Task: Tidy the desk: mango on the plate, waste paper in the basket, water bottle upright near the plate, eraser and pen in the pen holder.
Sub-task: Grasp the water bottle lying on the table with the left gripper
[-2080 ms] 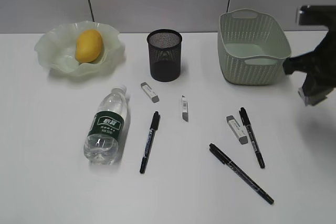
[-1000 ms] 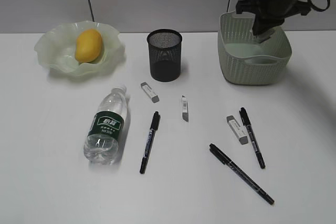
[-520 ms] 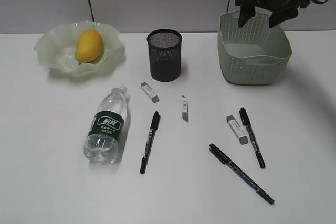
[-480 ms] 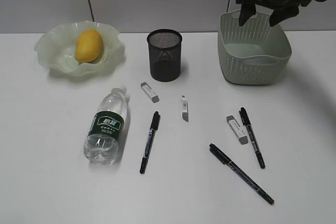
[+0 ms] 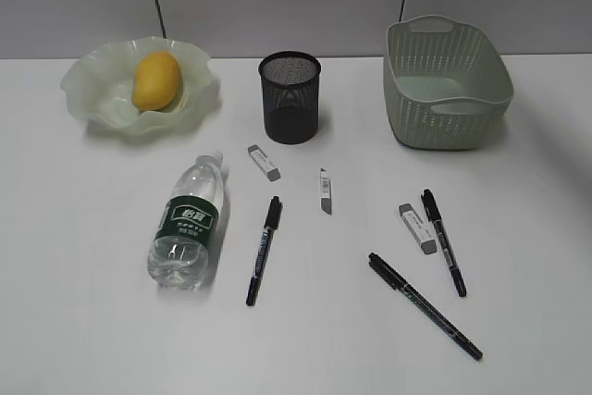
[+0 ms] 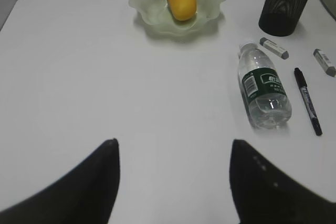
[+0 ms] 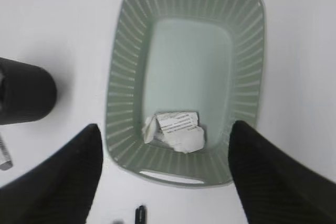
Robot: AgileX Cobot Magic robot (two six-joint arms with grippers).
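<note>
A: Where does the tidy-up stand?

B: The waste paper (image 7: 175, 131) lies on the floor of the basket (image 5: 407, 117), near its 6 o'clock wall in the right wrist view. The mango (image 5: 155, 79) sits in the plate (image 5: 92, 99). Those two look done.

A: And the claws?

B: The right claw (image 7: 163, 177) hangs high above the basket, spread wide, gripping nothing. The left claw (image 6: 173, 182) is also wide apart and empty, high over bare tabletop (image 6: 79, 77), with the water bottle (image 6: 264, 92) off at its 2 o'clock.

A: What could go wrong?

B: I'd judge the bottle riskiest. It lies on its side, cap toward the plate; being round and smooth, it may roll from a pinch that lands off-centre, or topple when stood up.

A: The small things?

B: Three pens and three erasers lie flat, at 6 o'clock from the pen holder (image 5: 290, 97) in the exterior view. One eraser (image 5: 417, 228) is just beside a pen (image 5: 444, 242), so closing fingers could nudge both. The holder looks light; a pen dropped aslant could catch its rim and tip it.
</note>
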